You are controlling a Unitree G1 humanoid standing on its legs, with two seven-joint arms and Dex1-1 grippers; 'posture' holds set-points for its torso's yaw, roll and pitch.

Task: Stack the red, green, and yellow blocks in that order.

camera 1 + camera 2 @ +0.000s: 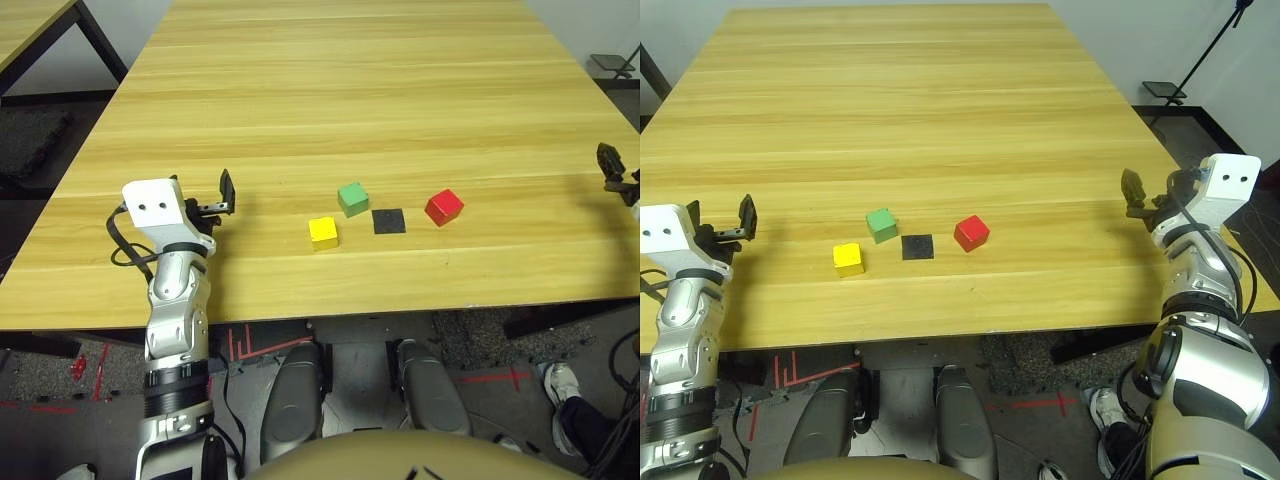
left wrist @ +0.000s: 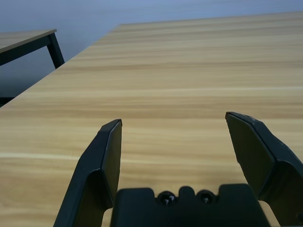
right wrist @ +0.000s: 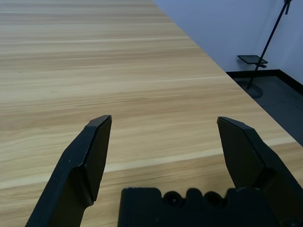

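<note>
Sitting apart on bench (image 1: 940, 120): one red (image 1: 971, 232), one green (image 1: 881, 224), one yellow (image 1: 848, 258); left hand (image 2: 173, 142), right hand (image 3: 163, 139) hovering released.

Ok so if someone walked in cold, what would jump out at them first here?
Three bright cubes near the table's front edge: yellow, green and red, all apart, with a flat black square between green and red. An open hand waits at each side, left and right, both empty.

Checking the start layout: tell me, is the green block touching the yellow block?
Apart. The left eye view shows bare table between the green block and the yellow block.
</note>
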